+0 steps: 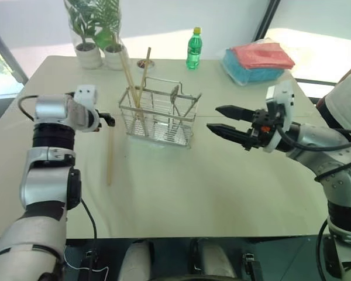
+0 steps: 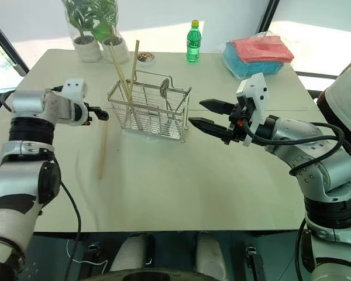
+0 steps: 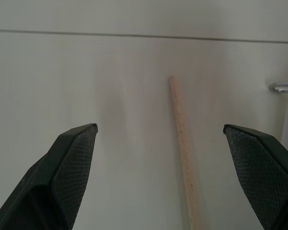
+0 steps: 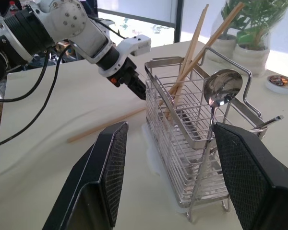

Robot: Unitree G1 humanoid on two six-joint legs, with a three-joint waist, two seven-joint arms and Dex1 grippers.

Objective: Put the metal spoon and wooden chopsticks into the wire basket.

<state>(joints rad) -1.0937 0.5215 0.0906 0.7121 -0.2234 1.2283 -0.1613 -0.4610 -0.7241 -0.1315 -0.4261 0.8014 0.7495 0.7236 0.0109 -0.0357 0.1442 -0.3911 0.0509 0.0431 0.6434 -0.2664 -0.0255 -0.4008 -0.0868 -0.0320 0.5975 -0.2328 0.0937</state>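
Small silver wire basket [image 1: 159, 117] is sitting toward the desk's far edge, carrying two tan wooden chopsticks [image 1: 130, 75] and the shiny metal spoon [image 4: 222, 91]. Left gripper [image 3: 168, 143] is hanging spread wide over a third stick [image 1: 110, 157] lying flat; right gripper [image 1: 227, 123] is hovering parted, holding nothing.

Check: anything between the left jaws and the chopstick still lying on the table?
Nothing visible. The left gripper hangs open over the bare cream table, and the last light-tan wooden chopstick lies flat between its jaws, beside the silver wire basket.
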